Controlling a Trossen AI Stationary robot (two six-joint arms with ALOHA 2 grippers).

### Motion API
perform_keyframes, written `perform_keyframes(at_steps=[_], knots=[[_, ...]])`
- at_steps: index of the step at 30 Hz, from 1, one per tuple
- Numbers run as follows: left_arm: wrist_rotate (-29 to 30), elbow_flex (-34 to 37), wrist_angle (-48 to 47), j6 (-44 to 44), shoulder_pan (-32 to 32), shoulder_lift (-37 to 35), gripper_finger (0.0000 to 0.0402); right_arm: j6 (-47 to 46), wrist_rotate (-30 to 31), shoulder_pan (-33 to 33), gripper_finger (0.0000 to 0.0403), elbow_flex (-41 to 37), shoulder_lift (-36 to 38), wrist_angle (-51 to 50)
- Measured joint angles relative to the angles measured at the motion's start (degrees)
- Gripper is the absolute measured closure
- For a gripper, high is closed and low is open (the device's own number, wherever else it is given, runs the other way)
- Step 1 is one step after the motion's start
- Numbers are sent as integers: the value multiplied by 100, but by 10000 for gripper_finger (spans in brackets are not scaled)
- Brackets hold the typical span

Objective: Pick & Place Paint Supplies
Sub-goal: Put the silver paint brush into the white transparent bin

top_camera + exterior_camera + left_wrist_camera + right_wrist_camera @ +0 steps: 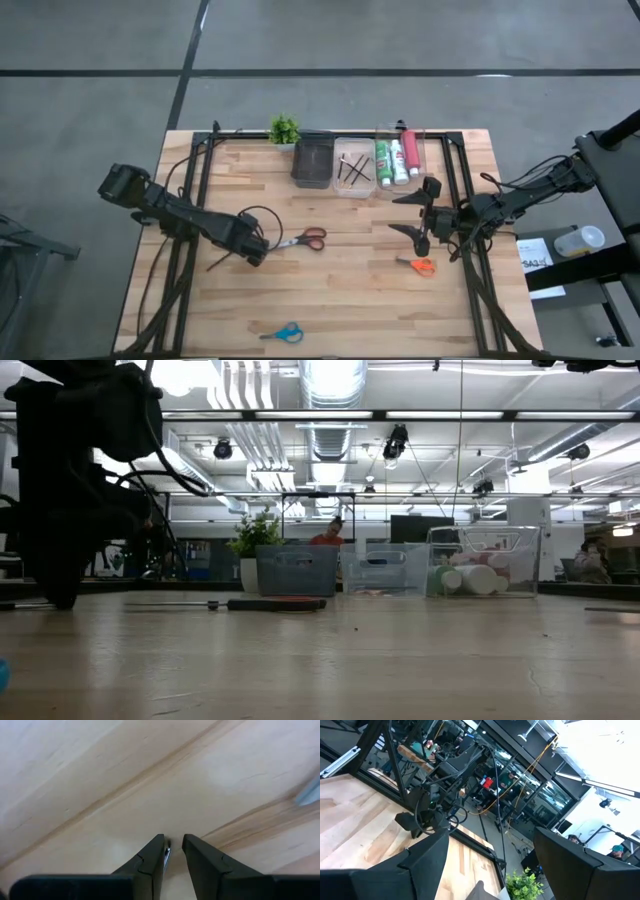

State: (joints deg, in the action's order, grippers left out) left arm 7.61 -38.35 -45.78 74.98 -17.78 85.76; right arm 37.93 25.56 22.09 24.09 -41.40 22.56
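Lying flat, red-handled scissors [308, 239]
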Motion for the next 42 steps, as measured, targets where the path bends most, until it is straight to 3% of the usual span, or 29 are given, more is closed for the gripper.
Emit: perform_keyframes(at_steps=[15,28,42], knots=[[-121,-33,36,-491,-9,-22,309,-13,0,1,115,-1,0,-1],[-570,-33,76,-449,-331,-64,309,-8,0,2,115,-1,-1,-1],[-572,66,-8,-297,-629,-83,309,-27,0,0,115,1,0,1]])
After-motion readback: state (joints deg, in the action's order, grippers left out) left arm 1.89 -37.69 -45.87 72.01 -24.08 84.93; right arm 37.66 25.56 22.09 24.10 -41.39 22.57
